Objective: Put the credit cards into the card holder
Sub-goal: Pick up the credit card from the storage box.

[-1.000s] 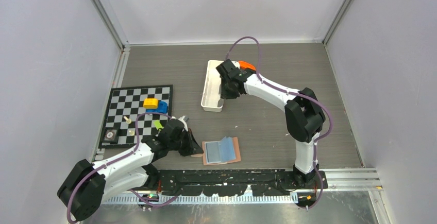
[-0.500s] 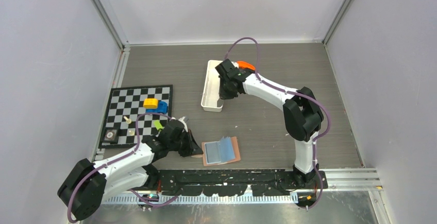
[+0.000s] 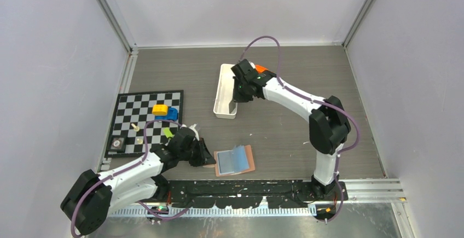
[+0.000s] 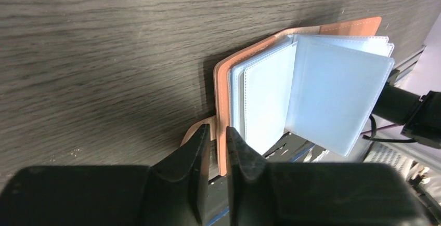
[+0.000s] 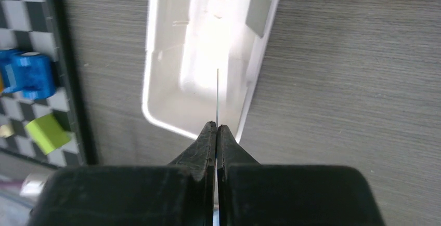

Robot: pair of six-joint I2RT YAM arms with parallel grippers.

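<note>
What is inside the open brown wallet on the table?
Inside the tan leather-like folding card holder are clear pale plastic sleeves, one standing up. No card shows in them; the sleeves stacked underneath are covered.

White tray (image 3: 223, 93); checkerboard mat (image 3: 128, 112) bearing yellow block (image 3: 160, 108), blue block (image 3: 172, 114), green block (image 3: 167, 132); orange item (image 3: 262, 69), perhaps a lid

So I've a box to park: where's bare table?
Free: between the tray and the card holder, and beyond the chessboard. Crowded: the chessboard's near half, the left gripper on the card holder, the right gripper with a card at the tray.
</note>
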